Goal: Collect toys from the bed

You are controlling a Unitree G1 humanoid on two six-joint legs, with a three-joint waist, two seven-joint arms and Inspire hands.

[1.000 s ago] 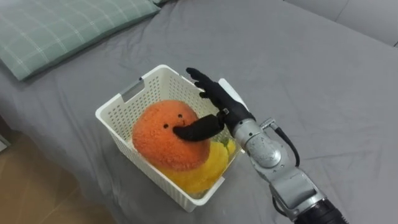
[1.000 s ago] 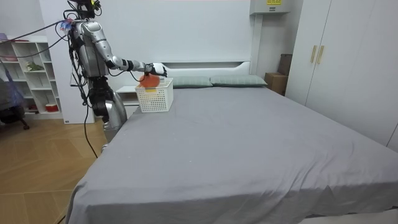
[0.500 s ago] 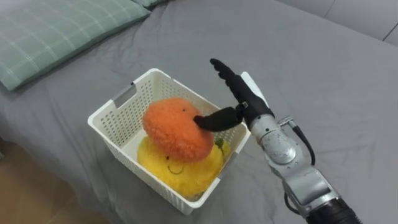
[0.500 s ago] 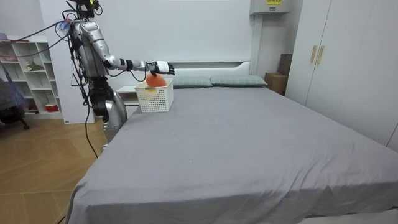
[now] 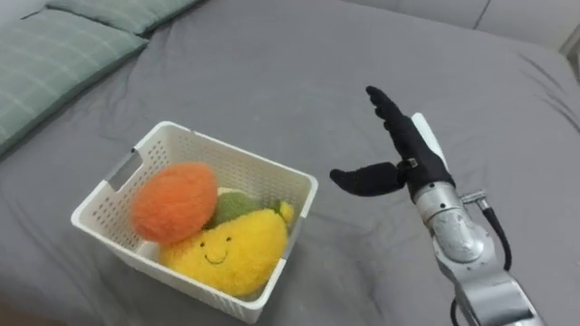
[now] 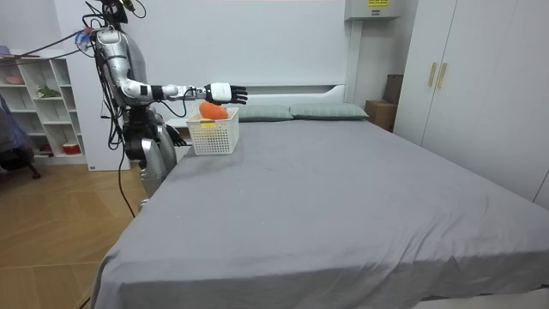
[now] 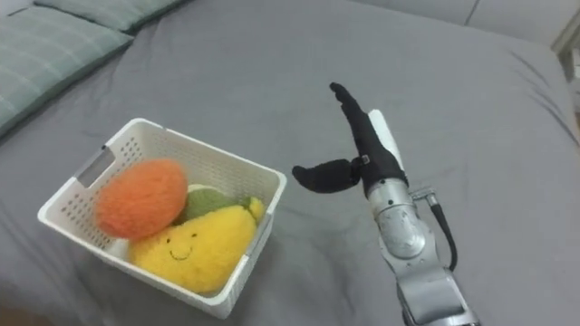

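Released by the right hand (image 5: 412, 163), the orange plush (image 5: 174, 201) now lies in the white basket (image 5: 245, 158) at the lower left of the eye view, against a yellow smiling plush (image 5: 227, 254). That hand has swung to the frame's right, clear of the basket, over the grey bed (image 5: 272, 72), fingers straight, thumb out, empty.

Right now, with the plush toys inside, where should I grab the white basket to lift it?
Probably by the handle slot in the left end wall of the white basket, coming from the robot's left: it is a visible opening fingers could hook. The right hand, open, hovers on the opposite side.
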